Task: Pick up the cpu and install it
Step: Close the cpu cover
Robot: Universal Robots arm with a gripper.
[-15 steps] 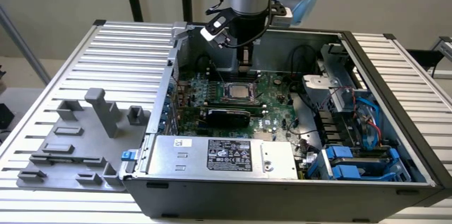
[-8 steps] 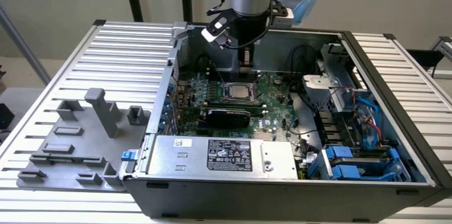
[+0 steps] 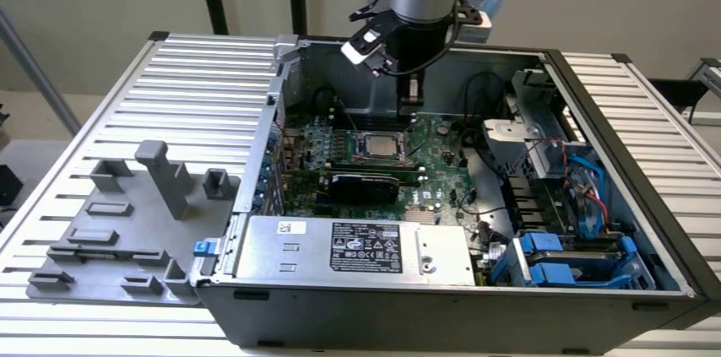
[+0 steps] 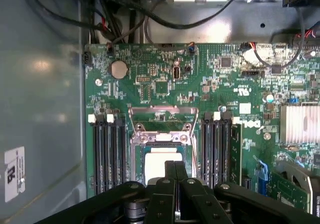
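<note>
Robotics lab/workshop: open PC case under gripper, on slatted alu bench, grey parts fixture beside it.

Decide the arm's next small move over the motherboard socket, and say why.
Probably a straight lift out of the case: the cpu already appears to lie flat in the socket, and the gripper, shut and empty, hangs just above it.

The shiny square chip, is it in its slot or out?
In. The cpu lies flat inside the metal-framed socket on the green motherboard. The claw is shut over it, holding nothing.
</note>
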